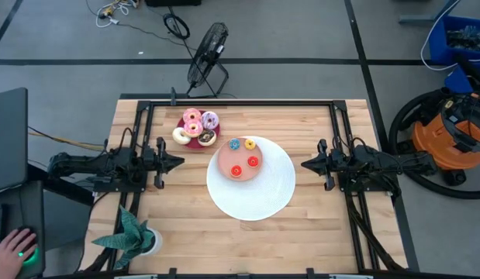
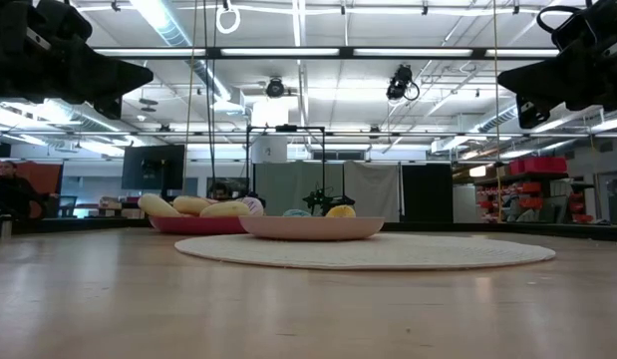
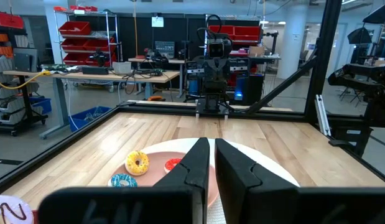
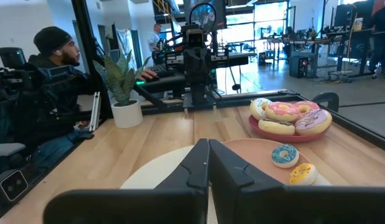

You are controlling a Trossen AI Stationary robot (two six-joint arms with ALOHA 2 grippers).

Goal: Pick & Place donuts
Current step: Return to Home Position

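Observation:
Five larger donuts, two pink point(image 1: 192, 117), purple point(image 1: 210, 120), white point(image 1: 180, 136) and brown point(image 1: 206, 139), lie piled on a crimson plate point(image 1: 190, 144) at the far left of centre. Four tiny donuts, blue point(image 1: 234, 144), yellow point(image 1: 250, 143) and two red point(image 1: 253, 161), lie flat on a salmon plate point(image 1: 224, 159), which rests on a big white disc point(image 1: 263, 194). My left gripper point(image 1: 177, 162) hovers shut at the left, pointing level toward the plates. My right gripper point(image 1: 304, 164) hovers shut at the right, facing it. Neither holds anything.
A potted plant point(image 1: 135, 236) stands at the near left corner. Black frame rails point(image 1: 240, 101) run along the table's edges. A fan point(image 1: 207, 50) sits on the floor beyond the far edge. A person point(image 4: 55, 50) sits beside the table, a hand point(image 1: 15, 245) on a mouse.

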